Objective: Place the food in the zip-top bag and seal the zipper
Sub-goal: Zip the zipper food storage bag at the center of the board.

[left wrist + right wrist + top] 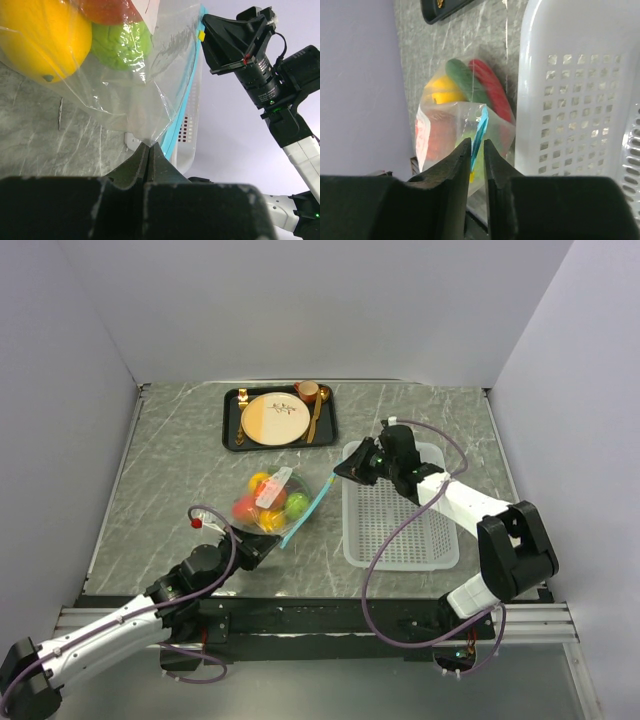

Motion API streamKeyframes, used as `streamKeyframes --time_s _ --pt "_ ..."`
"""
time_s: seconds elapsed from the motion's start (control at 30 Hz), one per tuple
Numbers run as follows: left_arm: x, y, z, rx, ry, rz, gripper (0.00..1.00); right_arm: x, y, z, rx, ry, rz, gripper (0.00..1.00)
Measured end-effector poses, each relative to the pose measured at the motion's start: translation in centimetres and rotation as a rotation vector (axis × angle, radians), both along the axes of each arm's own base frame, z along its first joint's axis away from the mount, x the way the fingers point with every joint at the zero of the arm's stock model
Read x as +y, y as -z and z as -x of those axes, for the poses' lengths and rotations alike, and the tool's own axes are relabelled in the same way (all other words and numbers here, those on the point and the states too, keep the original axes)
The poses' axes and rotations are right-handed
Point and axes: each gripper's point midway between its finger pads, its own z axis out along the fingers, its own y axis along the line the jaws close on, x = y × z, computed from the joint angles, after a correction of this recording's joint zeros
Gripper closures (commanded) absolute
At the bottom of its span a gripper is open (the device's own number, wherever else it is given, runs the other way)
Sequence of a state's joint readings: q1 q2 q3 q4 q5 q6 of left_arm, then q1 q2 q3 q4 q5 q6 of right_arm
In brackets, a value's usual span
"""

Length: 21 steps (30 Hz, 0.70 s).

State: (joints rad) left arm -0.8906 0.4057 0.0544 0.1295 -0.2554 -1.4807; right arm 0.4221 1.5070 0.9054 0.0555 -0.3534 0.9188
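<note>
**Left gripper** [149,150]: jaws together, clamped on a pinch of clear film at the near corner of the zip-top bag [117,95]. Its own wrist view shows the two fingers meeting with the plastic drawn up between them. In the top view the grip itself is too small to judge.

**Right gripper** [477,150]: jaws narrowly apart, with the far end of the zipper [480,131] standing in the gap. Background shows on both sides of the strip. Whether either pad touches it cannot be told. The top view places this gripper just off the far-left corner of the white mesh basket [400,525].

**Location of the task items:** the bag lies on the grey table [170,470] between the two grippers, just left of the basket. The food is inside it. The zipper runs along the bag's right edge, from the right gripper down toward the left one.

**View differences:**
- The left wrist view alone shows a lemon [40,40] and a lime [122,45] pressed against the film, with a red piece at the upper edge.
- The right wrist view alone shows a green chili [465,80] and a red chili [492,90] lying side by side.
- Only the top view shows the whole black tray [232,420] at the far side of the table.

**Count:**
- One bag, one zipper and one white label [272,488].
- One basket.
- One tray carrying one plate [275,420], three gold utensils and one small cup.
- Roughly five coloured pieces are visible in the bag from above. The overlap prevents an exact count.
</note>
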Motion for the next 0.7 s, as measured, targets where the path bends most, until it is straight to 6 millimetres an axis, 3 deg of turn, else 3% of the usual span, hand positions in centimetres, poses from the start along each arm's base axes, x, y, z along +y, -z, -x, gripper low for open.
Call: streamKeyframes --time_s 0.07,0.2,0.7 --pt "0.0 -0.1 0.0 -0.001 -0.002 0.001 0.99 0.1 0.0 0.0 0.002 -0.002 -0.006 0.53" --pt "0.0 0.4 -0.1 0.011 -0.005 -0.011 0.99 0.3 -0.5 -0.1 -0.017 -0.013 -0.025 0.48" --pt "-0.2 0.8 -0.2 0.02 -0.004 -0.023 0.99 1.6 -0.2 1.8 0.0 -0.058 -0.048 0.62"
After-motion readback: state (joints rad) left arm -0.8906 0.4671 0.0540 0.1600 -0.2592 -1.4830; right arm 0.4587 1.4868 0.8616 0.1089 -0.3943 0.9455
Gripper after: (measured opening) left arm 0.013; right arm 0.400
